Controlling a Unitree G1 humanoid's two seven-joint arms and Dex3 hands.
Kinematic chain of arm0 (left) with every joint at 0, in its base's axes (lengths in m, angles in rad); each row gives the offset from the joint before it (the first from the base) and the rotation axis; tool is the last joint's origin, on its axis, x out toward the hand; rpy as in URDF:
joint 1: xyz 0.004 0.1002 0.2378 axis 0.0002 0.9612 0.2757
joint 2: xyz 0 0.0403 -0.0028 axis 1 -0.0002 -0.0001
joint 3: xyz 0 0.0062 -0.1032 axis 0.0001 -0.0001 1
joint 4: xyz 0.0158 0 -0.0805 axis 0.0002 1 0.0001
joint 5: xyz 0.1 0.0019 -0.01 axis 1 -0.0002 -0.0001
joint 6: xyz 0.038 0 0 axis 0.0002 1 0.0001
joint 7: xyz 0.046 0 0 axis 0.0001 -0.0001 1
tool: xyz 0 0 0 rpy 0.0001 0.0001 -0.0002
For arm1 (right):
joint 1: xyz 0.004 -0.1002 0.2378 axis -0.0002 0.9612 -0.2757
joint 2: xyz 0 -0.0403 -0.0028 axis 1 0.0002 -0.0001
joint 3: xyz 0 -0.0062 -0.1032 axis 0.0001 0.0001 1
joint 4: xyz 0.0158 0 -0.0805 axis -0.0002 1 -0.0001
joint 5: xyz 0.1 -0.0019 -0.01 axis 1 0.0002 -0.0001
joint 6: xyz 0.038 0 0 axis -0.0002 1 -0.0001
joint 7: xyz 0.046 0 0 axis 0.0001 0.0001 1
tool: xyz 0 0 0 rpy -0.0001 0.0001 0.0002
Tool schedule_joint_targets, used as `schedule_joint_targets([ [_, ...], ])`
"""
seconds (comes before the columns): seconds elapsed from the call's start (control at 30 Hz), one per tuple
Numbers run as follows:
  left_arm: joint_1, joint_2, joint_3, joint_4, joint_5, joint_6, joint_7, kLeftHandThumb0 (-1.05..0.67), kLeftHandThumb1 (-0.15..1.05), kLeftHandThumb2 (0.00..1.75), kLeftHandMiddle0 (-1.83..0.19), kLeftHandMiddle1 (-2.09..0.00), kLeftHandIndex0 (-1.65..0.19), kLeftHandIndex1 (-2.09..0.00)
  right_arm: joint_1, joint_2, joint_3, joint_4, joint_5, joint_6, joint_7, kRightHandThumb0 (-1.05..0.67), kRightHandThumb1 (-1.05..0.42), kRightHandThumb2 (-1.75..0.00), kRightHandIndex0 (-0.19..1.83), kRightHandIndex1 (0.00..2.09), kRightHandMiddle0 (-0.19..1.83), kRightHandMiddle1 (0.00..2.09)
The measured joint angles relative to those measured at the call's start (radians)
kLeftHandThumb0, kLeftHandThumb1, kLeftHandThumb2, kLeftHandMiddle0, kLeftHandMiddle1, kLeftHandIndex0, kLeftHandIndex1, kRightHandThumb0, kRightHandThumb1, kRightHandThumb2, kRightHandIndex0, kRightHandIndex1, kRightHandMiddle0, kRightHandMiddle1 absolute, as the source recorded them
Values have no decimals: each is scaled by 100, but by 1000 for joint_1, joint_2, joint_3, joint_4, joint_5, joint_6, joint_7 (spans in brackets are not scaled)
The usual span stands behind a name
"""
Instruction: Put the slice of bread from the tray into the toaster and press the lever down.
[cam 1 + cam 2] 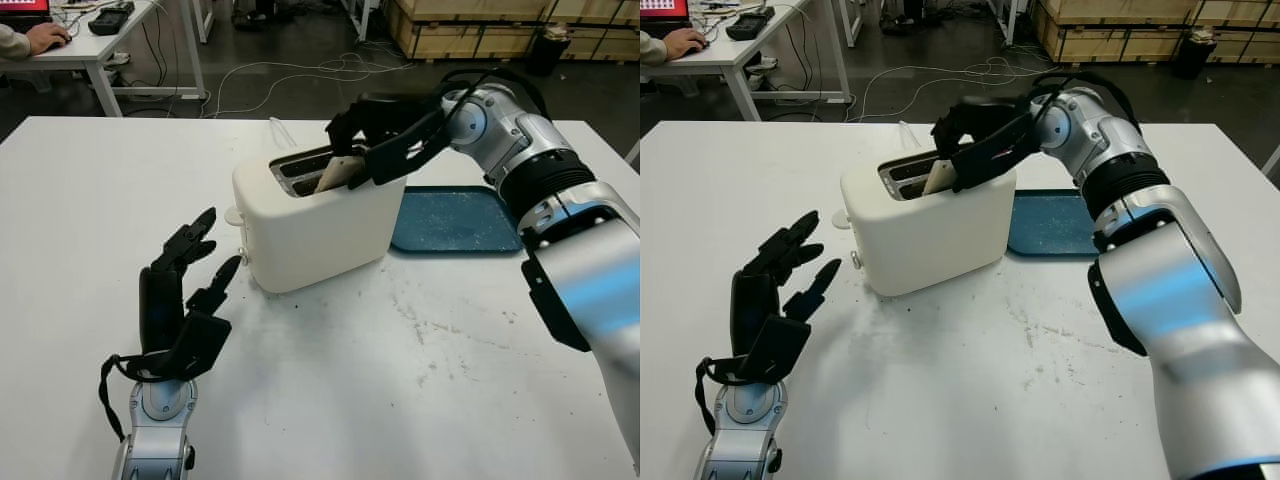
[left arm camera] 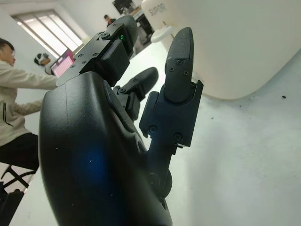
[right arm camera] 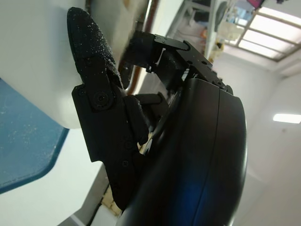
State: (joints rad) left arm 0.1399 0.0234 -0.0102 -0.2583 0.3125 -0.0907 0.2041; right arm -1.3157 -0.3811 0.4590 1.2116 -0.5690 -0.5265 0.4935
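Fingers (image 1: 352, 130) around bread (image 1: 338, 173) above toaster (image 1: 315, 225)

Both head eyes look forward and down, sharing the toaster (image 1: 310, 225); each wrist camera views it from very close.

My left three-finger black plastic hand (image 1: 185, 300) had a glossy rounded shell w/ blocky finger segments, small screws along each link, and a tiny green light near the knuckles. It sat on a silver metal wrist cuff (image 1: 160, 425) w/ a round joint cap; a black cable loop (image 1: 104, 392) hung off the side. My right black three-finger hand (image 1: 385, 135) matched it, its matte thumb pad speckled w/ pale crumbs. My right silver-grey arm (image 1: 560, 215) was smooth, curved panels broken by black ribbed joint bands, w/ black cables arching over the wrist.
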Motion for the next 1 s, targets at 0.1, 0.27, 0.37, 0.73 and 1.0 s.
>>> schedule_joint_targets([
  [0.1, 0, 0, 0, 3, 0, 0, 0, -40, 92, 20, -36, -83, -59, -1, 0, 0, 0, 0, 0, 0, -22, -77, -83, 0, 49, 136, 62, 108],
  [0.27, 0, -1, -1, 7, 0, 0, 3, -40, 92, 20, -37, -84, -60, -1, -11, -1, -1, 0, -1, 9, -38, -76, -83, 0, 41, 141, 58, 115],
  [0.37, 0, -1, -1, 8, 0, 0, 3, -40, 92, 20, -37, -85, -60, -1, -29, -6, -4, 0, -1, 23, -53, -77, -84, 0, 40, 144, 59, 115],
  [0.73, 0, -1, -2, 8, -2, 0, 2, -40, 92, 20, -36, -86, -60, -1, -73, -47, -49, 16, 3, 31, -161, -81, -90, 0, 44, 124, 59, 118],
  [1.0, 0, -1, -3, 8, -2, 0, -2, -39, 92, 21, -34, -86, -59, -1, -73, -56, -81, 19, 11, 35, -199, -68, -87, 0, 69, 115, 89, 76],
])
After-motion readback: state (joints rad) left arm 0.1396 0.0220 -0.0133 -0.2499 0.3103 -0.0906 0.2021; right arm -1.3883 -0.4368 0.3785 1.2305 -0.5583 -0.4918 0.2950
